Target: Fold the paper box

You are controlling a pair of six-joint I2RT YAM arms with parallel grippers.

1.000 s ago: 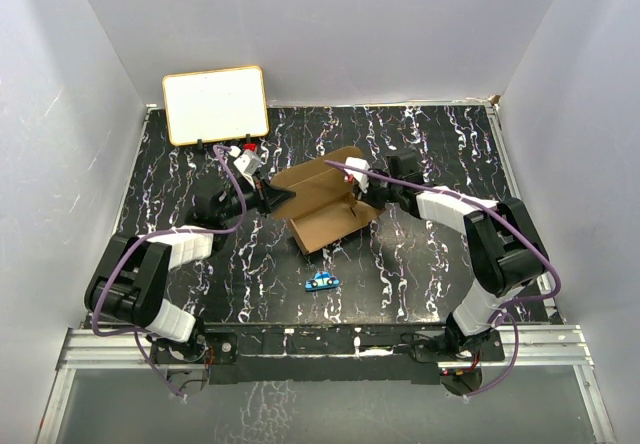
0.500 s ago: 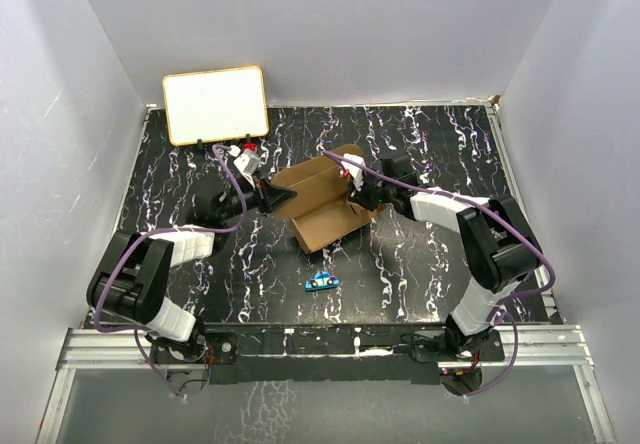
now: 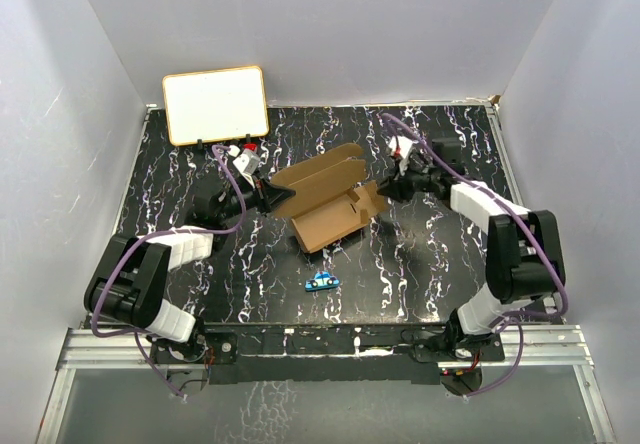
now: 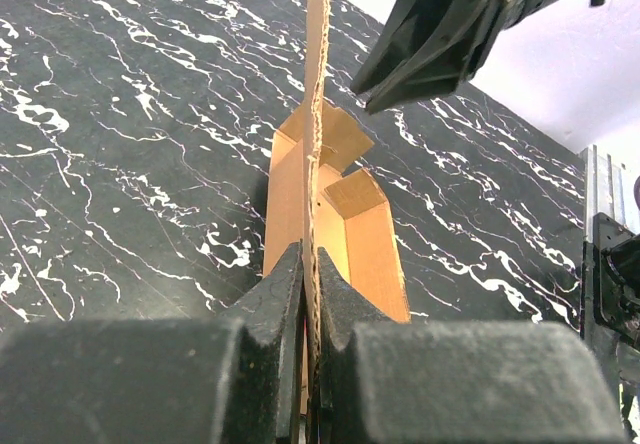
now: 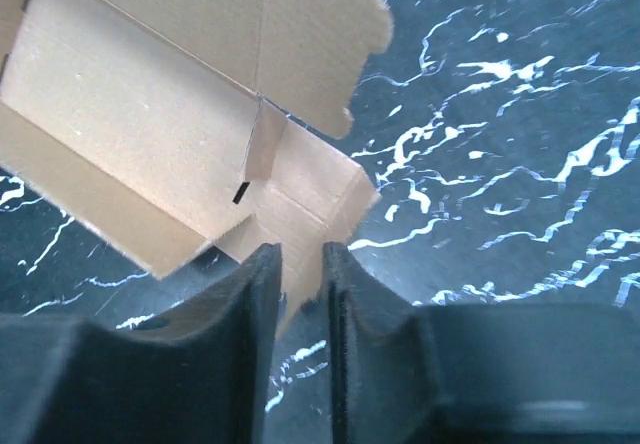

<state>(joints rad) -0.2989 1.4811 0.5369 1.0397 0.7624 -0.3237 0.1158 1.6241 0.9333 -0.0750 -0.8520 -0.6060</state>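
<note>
cardboard light, thin, easy to crease: paper box [image 3: 325, 206] half folded at middle of table [image 3: 430, 256], panel edge pinched in shut left gripper [image 4: 310, 264], right gripper [image 5: 300, 256] slightly parted, empty, just beside end flap, probably the best hold.

The paper box [image 3: 325, 204] is plain brown corrugated cardboard, partly erected into an open-topped trough with a floor panel, raised walls and loose end flaps. It lies mid-table [image 3: 430, 264], its long axis running diagonally from near-left to far-right. One tall panel stands upright, its left edge clamped in the left gripper [image 3: 272, 196].
</note>
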